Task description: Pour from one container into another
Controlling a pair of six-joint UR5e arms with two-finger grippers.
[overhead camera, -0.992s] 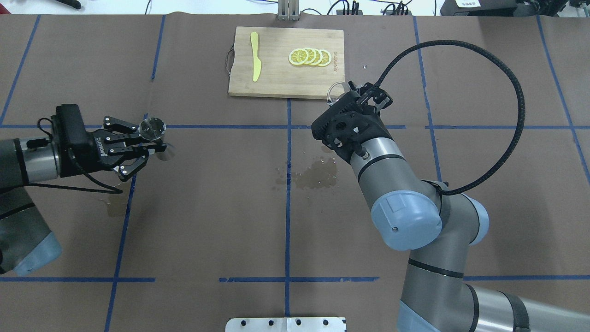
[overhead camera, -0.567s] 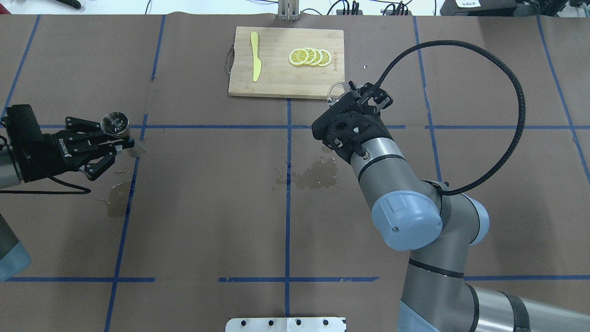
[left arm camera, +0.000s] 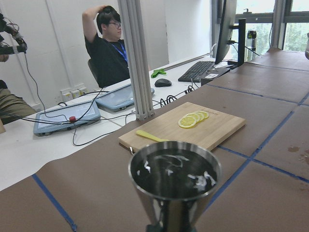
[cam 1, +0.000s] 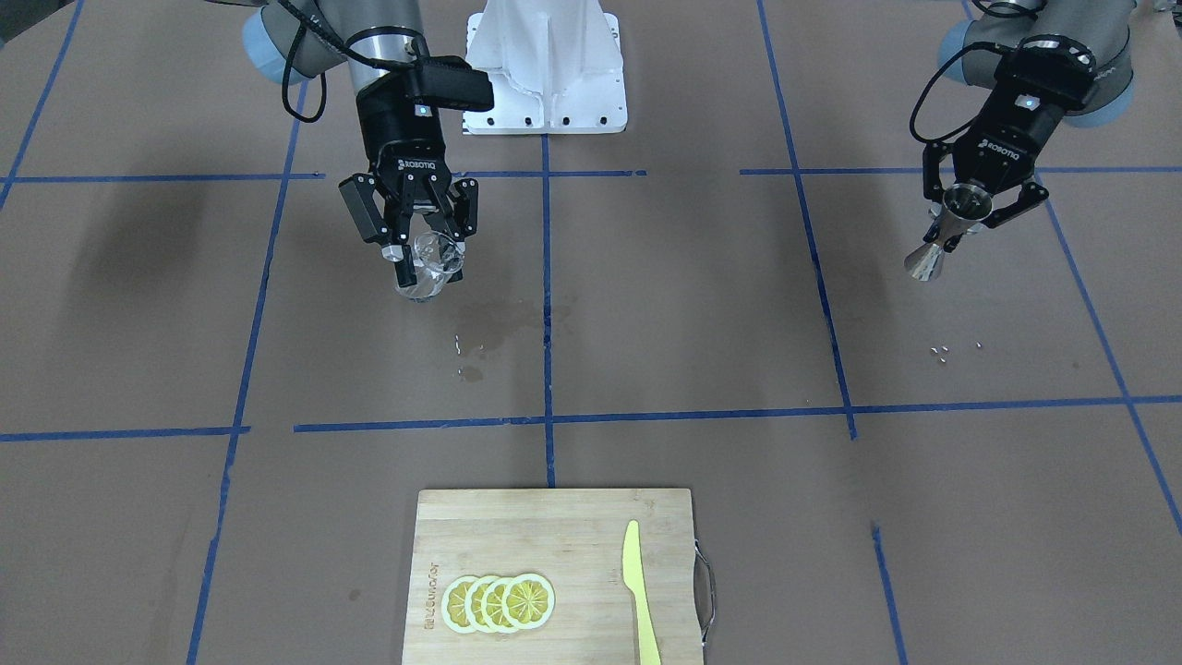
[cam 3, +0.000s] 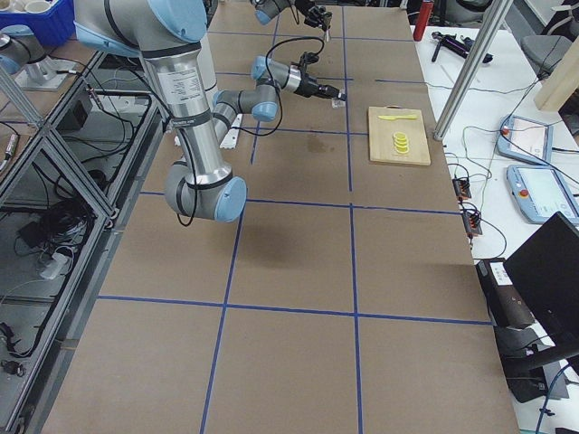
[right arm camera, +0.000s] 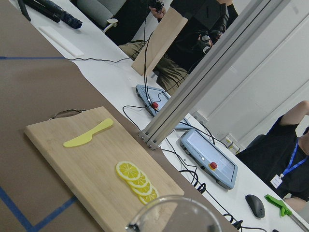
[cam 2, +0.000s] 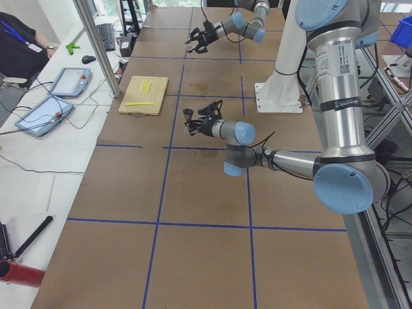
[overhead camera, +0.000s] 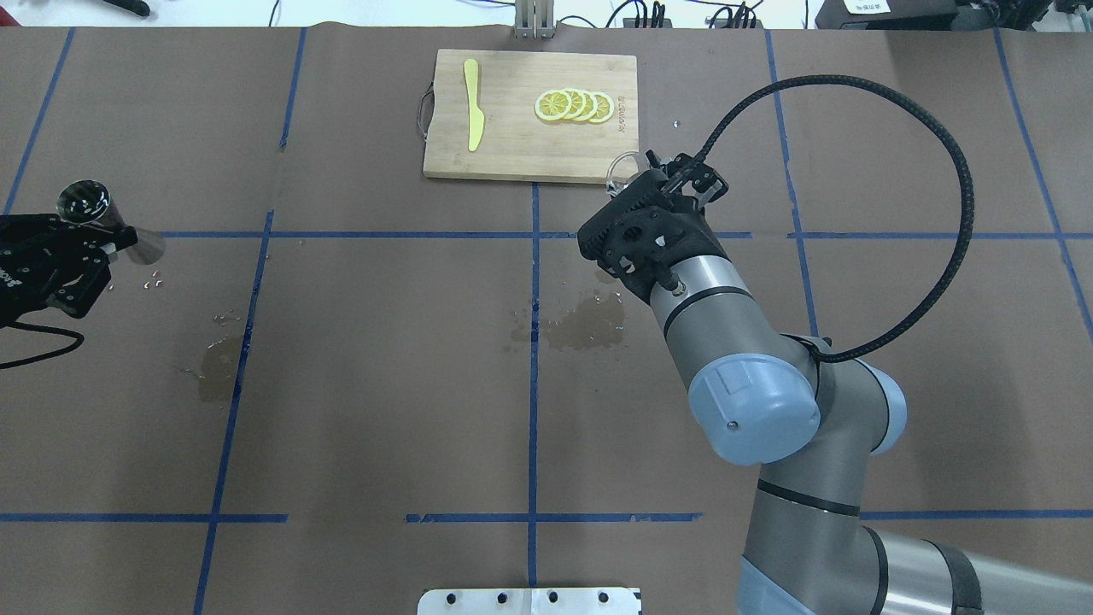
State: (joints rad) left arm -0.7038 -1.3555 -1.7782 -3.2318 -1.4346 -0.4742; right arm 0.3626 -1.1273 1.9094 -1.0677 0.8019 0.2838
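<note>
Withdrawing within the last second from left of centre to the far left edge of the overhead view, the left gripper (cam 1: 966,219), clamped on the jigger (overhead camera: 84,202), carried it well apart from the glass cup (cam 1: 429,275), which the right gripper (cam 1: 425,251) held unmoved near the cutting board (overhead camera: 512,141), suggesting that pouring had ended.

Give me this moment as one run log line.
left pincer: shut on jigger | right pincer: shut on glass cup | spacing: far apart | paper: wet stains

Left tool (cam 1: 960,222) held far aside, fingers closed; right tool (cam 1: 425,257) apparently closed, pointing mostly sideways.
</note>
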